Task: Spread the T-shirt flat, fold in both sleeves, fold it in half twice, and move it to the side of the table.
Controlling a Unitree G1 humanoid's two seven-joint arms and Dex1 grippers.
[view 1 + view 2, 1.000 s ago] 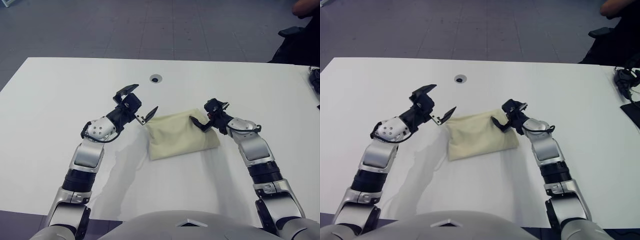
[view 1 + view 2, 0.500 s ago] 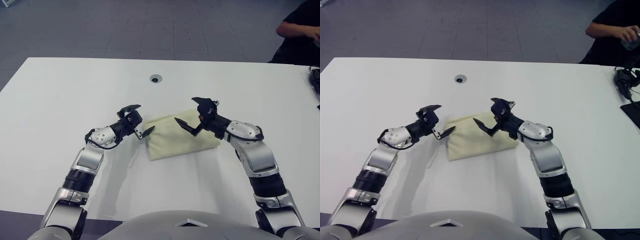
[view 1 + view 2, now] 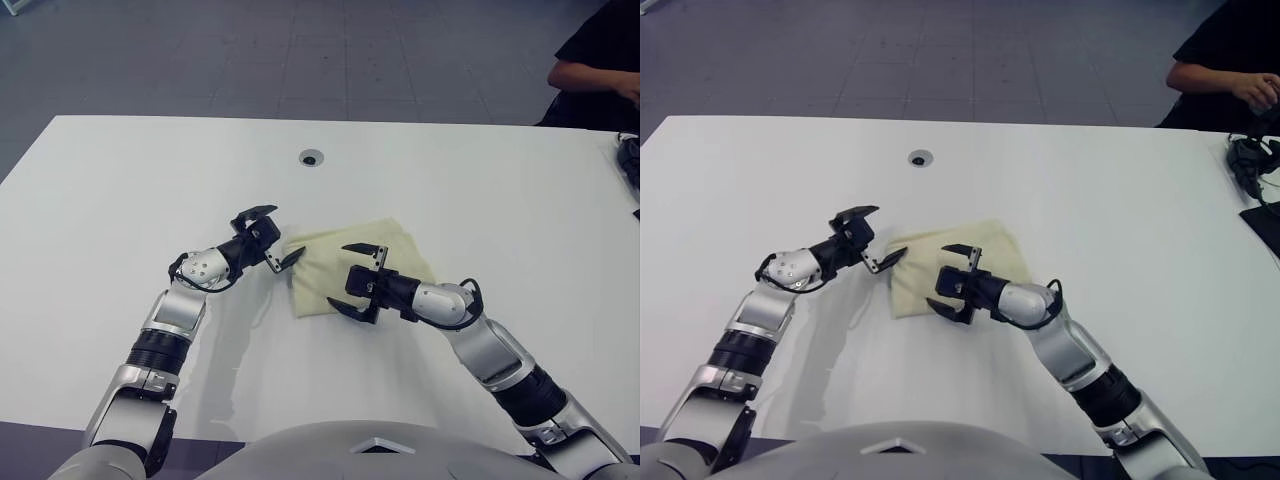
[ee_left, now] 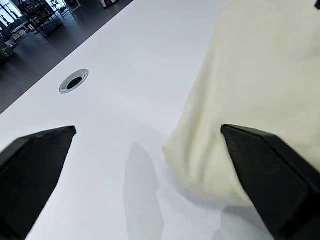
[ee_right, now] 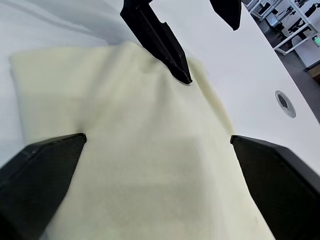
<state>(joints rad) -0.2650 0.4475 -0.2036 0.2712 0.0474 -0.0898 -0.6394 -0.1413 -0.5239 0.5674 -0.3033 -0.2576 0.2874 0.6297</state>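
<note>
The T-shirt (image 3: pixel 318 268) is pale yellow and lies folded into a small rectangle near the middle of the white table (image 3: pixel 120 190). My left gripper (image 3: pixel 275 235) is open at the shirt's left edge, one fingertip just touching the cloth's corner. My right gripper (image 3: pixel 350 280) is open low over the near left part of the shirt, its fingers straddling the cloth with nothing pinched. In the right wrist view the T-shirt (image 5: pixel 150 160) spreads between the fingers, with the left gripper's finger (image 5: pixel 160 42) at its far edge. The left wrist view has the T-shirt's edge (image 4: pixel 260 70) beside one open finger.
A round cable hole (image 3: pixel 312 157) sits in the table beyond the shirt. Black gear (image 3: pixel 630 160) lies at the table's right edge, and a person sits past the far right corner. Bare table surrounds the shirt on all sides.
My right gripper has swung from the shirt's far right corner across to its near left part. My left gripper has come down to the shirt's left edge.
</note>
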